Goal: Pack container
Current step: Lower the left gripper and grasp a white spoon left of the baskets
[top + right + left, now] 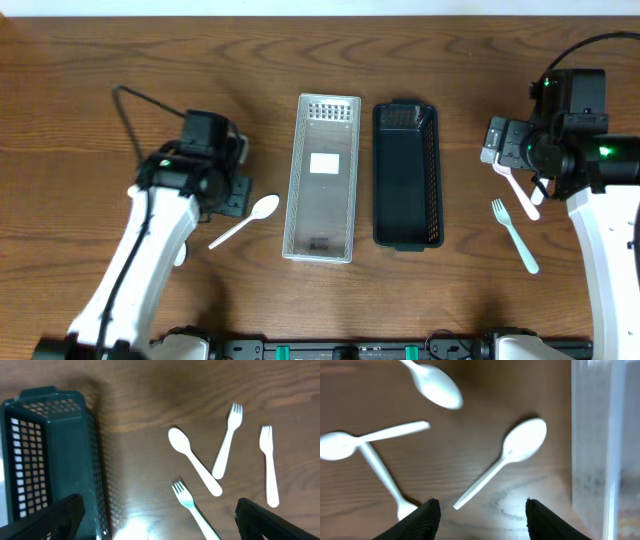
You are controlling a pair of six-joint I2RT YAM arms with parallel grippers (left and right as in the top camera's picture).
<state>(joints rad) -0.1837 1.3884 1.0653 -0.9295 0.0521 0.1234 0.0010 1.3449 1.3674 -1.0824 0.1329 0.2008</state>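
A white mesh container (322, 178) and a dark green mesh container (405, 176) lie side by side mid-table, both empty. A white plastic spoon (245, 220) lies left of the white container; the left wrist view shows it (512, 456) just ahead of my open, empty left gripper (480, 519), with more spoons (436, 386) further off. A white fork (514, 234) lies right of the green container. My right gripper (155, 520) is open and empty above a fork (192, 507), near a spoon (195, 462) and two other forks (227, 440).
The white container's wall (595, 440) fills the right side of the left wrist view. The green container (50, 460) sits at the left of the right wrist view. Both arms hover over the wooden table (100, 80).
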